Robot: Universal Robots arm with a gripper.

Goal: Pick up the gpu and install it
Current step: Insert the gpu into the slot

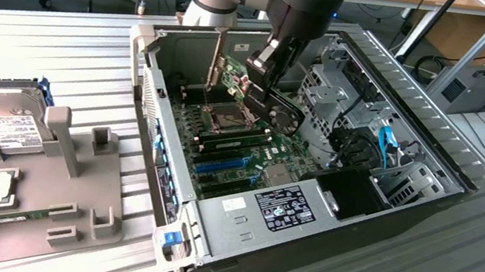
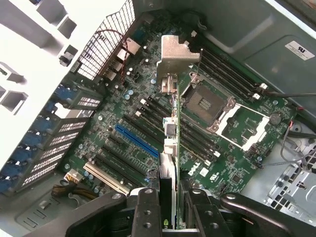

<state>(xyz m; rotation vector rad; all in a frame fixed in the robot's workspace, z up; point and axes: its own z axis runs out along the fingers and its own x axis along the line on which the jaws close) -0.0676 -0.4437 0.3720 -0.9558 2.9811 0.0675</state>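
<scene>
The pick looks done and the install is in hand: the claw (image 2: 173, 213) is pinched partway shut on the top edge of the gpu (image 2: 170, 126). The card hangs edge-on directly beneath the claw, inside the open case (image 1: 189, 46) and above the motherboard (image 2: 123, 113), not yet seated. Seating it would likely call for lining its lower edge up with an expansion slot (image 2: 136, 140) lying just to one side of the claw, then pressing straight down.

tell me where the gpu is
In the exterior view's upper middle, the gpu hangs in the end effector over the motherboard inside the open computer case, near the CPU socket.
</scene>
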